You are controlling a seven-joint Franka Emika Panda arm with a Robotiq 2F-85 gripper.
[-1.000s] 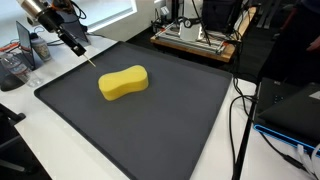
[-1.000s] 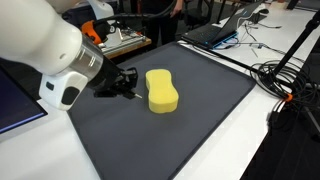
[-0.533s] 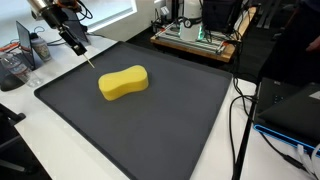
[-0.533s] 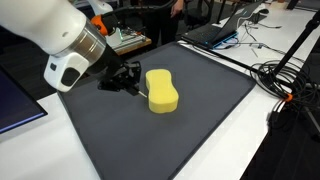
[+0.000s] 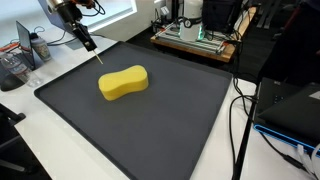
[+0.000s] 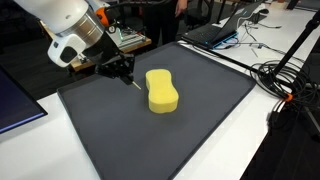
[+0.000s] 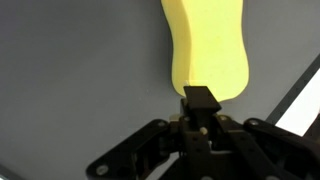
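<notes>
A yellow peanut-shaped sponge [image 5: 123, 81] lies on a dark grey mat [image 5: 150, 130], and shows in both exterior views [image 6: 161, 90] and at the top of the wrist view [image 7: 205, 45]. My gripper [image 5: 88, 44] hangs above the mat near one corner, a short way from the sponge and not touching it. Its fingers [image 7: 200, 105] are closed together. A thin pale stick [image 5: 98, 58] pokes out from the fingertips toward the mat; it also shows in an exterior view [image 6: 136, 84].
The mat [image 6: 190, 130] covers a white table [image 5: 45, 140]. A wooden frame with equipment [image 5: 195, 40] stands behind the mat. Cables [image 6: 285, 85] and laptops [image 6: 215, 30] lie beside it. A cup and small items [image 5: 25, 55] stand near the gripper's corner.
The arm has stayed at about the same height and the gripper has shifted a little along the mat's edge toward the sponge, still shut. The sponge has not moved.
</notes>
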